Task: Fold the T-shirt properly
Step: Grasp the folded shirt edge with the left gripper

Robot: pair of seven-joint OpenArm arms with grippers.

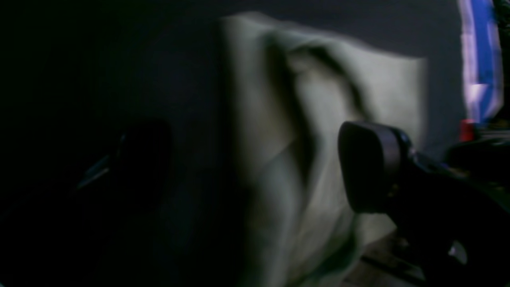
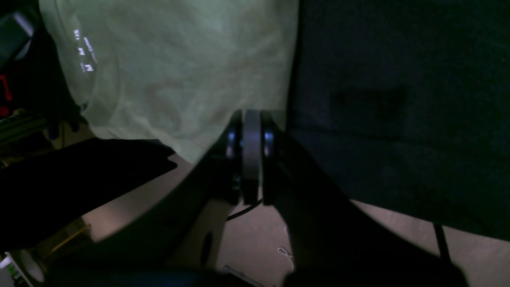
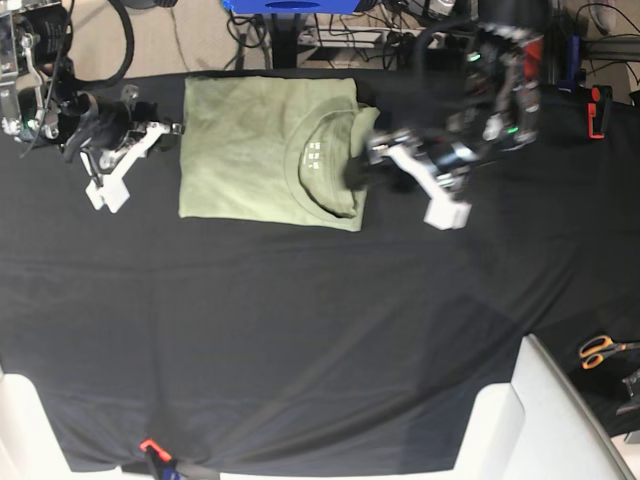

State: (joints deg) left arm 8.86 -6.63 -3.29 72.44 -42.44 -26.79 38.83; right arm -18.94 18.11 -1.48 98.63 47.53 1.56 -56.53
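Sage-green T-shirt (image 3: 265,150) lies at tabletop (image 3: 300,330) 12 o'clock, folded into compact rectangle, collar up. Left end effector (image 3: 372,160) at shirt's 3 o'clock edge, jaws apart, empty. Right end effector (image 3: 172,128) at 9 o'clock edge, pressed together, empty. Folding looks nearly finished; perhaps final tidy left.

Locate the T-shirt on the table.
In the base view the T-shirt lies folded at the black table cloth's far edge, between the two grippers.
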